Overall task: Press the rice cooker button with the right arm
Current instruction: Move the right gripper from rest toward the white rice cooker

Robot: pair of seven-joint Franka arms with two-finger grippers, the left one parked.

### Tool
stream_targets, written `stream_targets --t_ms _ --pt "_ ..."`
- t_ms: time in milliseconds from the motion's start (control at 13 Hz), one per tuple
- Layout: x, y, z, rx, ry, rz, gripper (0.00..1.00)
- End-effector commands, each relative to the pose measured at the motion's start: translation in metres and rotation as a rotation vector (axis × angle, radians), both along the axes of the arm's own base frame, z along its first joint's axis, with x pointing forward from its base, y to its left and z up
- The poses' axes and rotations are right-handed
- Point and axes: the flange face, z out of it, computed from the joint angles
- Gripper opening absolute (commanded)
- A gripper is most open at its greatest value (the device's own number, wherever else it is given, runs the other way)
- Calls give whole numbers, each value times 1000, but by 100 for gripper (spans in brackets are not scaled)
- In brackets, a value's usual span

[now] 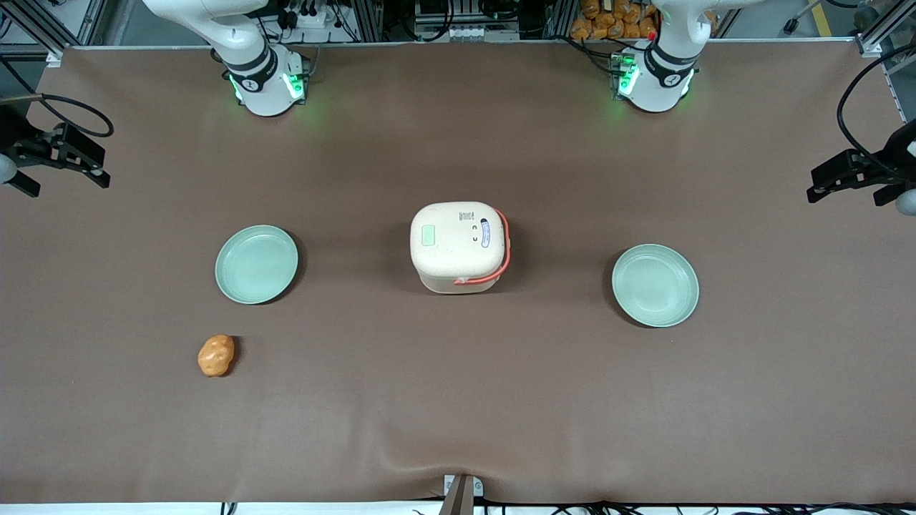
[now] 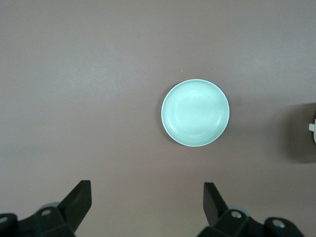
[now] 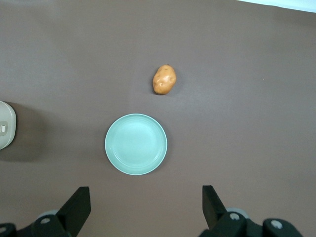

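The cream rice cooker [image 1: 458, 247] stands mid-table with its lid shut and its coral-orange handle [image 1: 504, 250] folded down along the side. The small pale green button [image 1: 429, 235] sits on the lid, on the side toward the working arm's end. Only an edge of the cooker shows in the right wrist view [image 3: 5, 126]. My right gripper [image 3: 145, 210] is open and empty, high above the bare table. It is farther from the front camera than the nearby green plate [image 3: 136, 144] and well apart from the cooker. It is in the front view.
One pale green plate [image 1: 256, 264] lies toward the working arm's end, another [image 1: 655, 285] toward the parked arm's end. A potato [image 1: 216, 355] lies nearer the front camera than the first plate. Black grippers hang at both table ends.
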Motion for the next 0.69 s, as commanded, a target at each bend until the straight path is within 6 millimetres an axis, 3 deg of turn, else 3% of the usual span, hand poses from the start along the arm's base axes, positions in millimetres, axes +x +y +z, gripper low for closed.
stream_targets --t_ms 0,154,308,462,615 --pt "2 -1 4 -23 4 6 100" --pt "2 1 5 -23 1 7 100" --pt "5 17 -1 -11 12 29 100" --pt "12 58 -15 -15 29 100 100" --pt "19 119 -40 -23 61 135 100"
